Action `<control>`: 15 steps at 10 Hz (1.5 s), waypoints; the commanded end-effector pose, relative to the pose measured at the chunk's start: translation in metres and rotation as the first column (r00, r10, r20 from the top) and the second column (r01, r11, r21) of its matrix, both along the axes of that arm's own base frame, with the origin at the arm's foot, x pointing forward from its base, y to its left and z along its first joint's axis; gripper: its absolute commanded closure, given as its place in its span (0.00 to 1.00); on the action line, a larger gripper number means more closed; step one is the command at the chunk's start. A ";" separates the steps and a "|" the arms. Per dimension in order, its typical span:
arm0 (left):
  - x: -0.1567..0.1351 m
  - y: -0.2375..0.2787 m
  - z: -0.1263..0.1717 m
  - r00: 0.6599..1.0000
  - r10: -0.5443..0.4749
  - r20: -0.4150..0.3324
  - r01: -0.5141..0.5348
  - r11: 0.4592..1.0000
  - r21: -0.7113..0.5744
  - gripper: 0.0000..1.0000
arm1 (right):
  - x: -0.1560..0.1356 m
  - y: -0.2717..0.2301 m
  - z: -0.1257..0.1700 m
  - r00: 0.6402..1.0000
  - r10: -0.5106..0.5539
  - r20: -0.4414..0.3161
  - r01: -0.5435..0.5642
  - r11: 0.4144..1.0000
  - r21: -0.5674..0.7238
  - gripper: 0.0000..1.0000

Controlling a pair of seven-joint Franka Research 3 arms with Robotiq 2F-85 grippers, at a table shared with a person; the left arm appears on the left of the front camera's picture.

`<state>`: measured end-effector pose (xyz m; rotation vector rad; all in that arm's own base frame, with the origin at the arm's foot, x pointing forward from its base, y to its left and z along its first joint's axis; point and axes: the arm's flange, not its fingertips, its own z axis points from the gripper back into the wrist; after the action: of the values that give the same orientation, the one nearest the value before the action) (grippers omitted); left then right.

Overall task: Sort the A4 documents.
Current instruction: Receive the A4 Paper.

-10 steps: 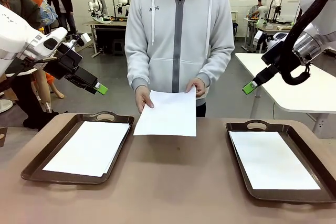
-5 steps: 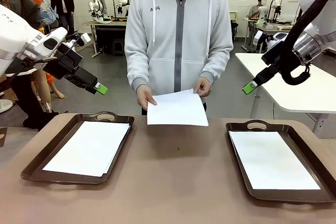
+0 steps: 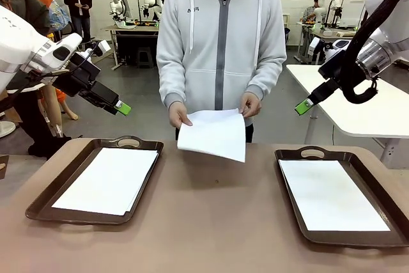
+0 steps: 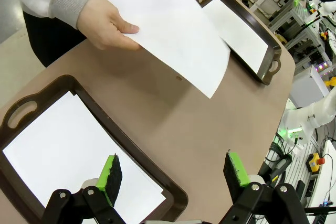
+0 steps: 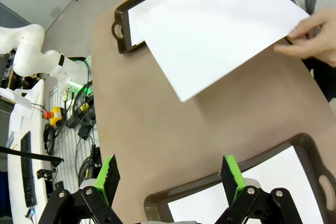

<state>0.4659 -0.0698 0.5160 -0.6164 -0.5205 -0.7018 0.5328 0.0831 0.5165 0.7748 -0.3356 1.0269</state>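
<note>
Both sets of fingers hanging wide open, empty. Sheet drooping ahead in person's hands; risking crumpling if pinched at sagging corner.

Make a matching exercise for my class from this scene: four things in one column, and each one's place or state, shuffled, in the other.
Things:
1. Left tray
2. Right tray
3. Loose sheet
4. Left gripper

Places or states:
A. Held in the person's two hands above the table's far edge
B. Open, holding nothing
C. On the table's left side, paper inside
D. On the table's right side, paper inside

Pairs: 1-C, 2-D, 3-A, 4-B
</note>
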 end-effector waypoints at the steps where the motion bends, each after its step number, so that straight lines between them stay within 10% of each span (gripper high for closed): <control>1: 0.000 0.001 0.001 1.000 0.004 0.004 -0.004 1.000 0.000 0.00 | 0.000 0.001 0.000 1.000 0.013 0.009 -0.013 1.000 0.002 0.00; 15: 0.000 0.001 0.001 1.000 0.004 0.004 -0.004 1.000 0.000 0.00 | 0.000 0.001 0.000 1.000 0.013 0.009 -0.013 1.000 0.002 0.00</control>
<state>0.4659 -0.0698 0.5160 -0.6164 -0.5205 -0.7018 0.5328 0.0831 0.5165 0.7748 -0.3356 1.0269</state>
